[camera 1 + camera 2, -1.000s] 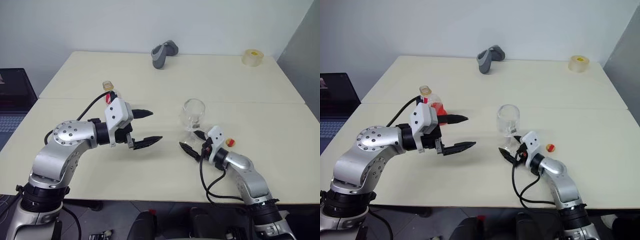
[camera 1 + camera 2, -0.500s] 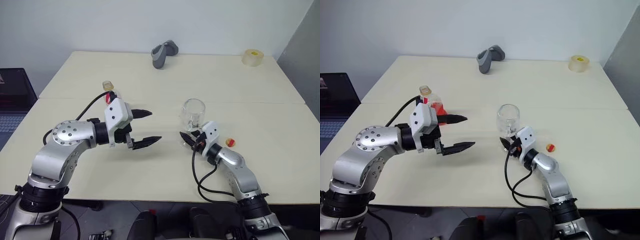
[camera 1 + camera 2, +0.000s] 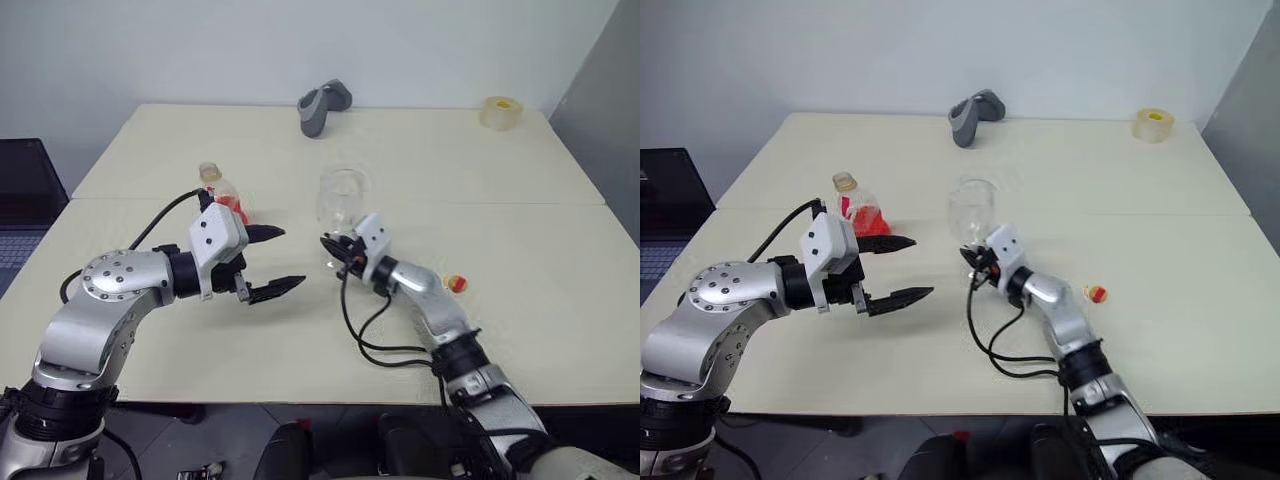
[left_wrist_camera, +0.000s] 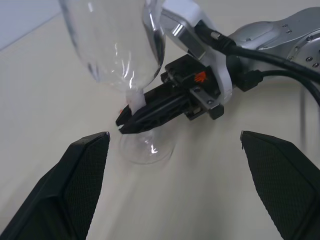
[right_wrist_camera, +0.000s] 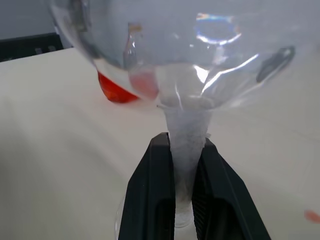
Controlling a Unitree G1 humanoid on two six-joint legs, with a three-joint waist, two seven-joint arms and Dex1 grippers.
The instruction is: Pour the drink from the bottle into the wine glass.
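Note:
The clear wine glass [image 3: 342,198] is being carried upright over mid-table, its stem [image 5: 186,135] clamped between the black fingers [image 5: 156,192] of my right gripper [image 3: 335,248], which is shut on it just above the round foot [image 4: 148,148]. My left gripper [image 3: 290,258] hovers open to the left of the glass, pointing at it, with nothing between its fingers [image 4: 82,182]. Behind the left gripper stands the small clear bottle [image 3: 222,196] with the red drink [image 3: 872,217] in its lower part and its neck uncapped. The drink [image 5: 118,91] also shows through the glass bowl.
A small red-and-yellow cap [image 3: 455,284] lies on the table right of my right arm. At the far edge sit a grey object [image 3: 323,105] and a roll of tape [image 3: 499,112]. A seam [image 3: 520,204] runs across the tabletop. A dark laptop [image 3: 22,185] is off to the left.
My right gripper has shut on the wine glass's stem and moved the glass leftward, closer to the left gripper. The left gripper has stayed open and nearly still. The camera has shifted slightly.

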